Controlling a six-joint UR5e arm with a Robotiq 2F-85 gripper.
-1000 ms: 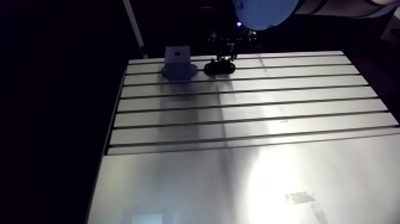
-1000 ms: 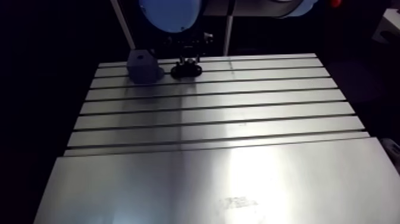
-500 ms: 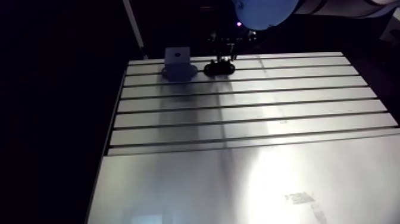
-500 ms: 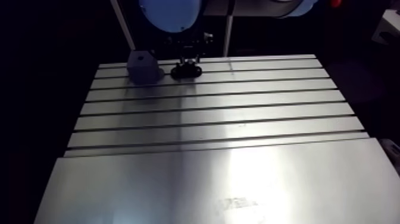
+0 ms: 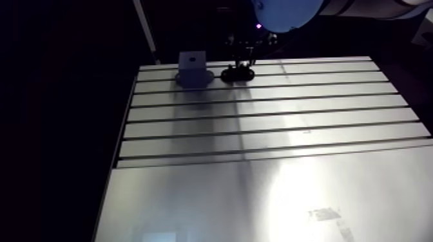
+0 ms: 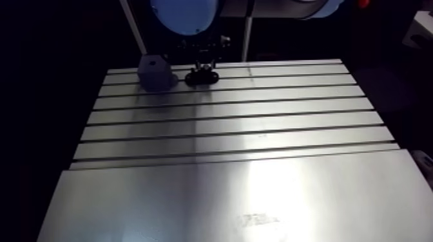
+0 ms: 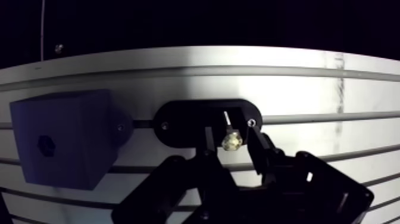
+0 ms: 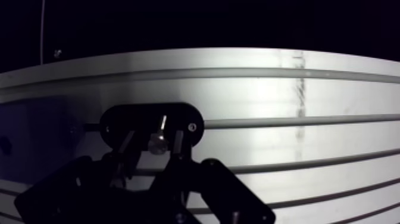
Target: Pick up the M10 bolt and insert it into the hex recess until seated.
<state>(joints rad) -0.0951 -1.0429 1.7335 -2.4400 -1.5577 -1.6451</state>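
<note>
The M10 bolt [image 7: 231,141] lies on a black oval holder [image 7: 184,122], its brassy hex head toward me and its thin shaft pointing away. My gripper [image 7: 231,127] straddles the bolt head, with fingers [image 7: 209,138] open and a small gap on each side. Beside the holder stands a blue-grey block [image 7: 65,140] with a hex recess [image 7: 46,143] in the face turned toward the wrist camera. In the arm view the block [image 5: 192,67] and holder [image 5: 236,74] sit at the table's far edge, with the gripper [image 5: 240,63] down over the holder.
The slotted aluminium table [image 5: 258,129] runs from the far edge toward the arm camera, its T-slots crossing the view and a smooth plate [image 5: 258,199] at the near end. The table's far edge lies just beyond the block and holder.
</note>
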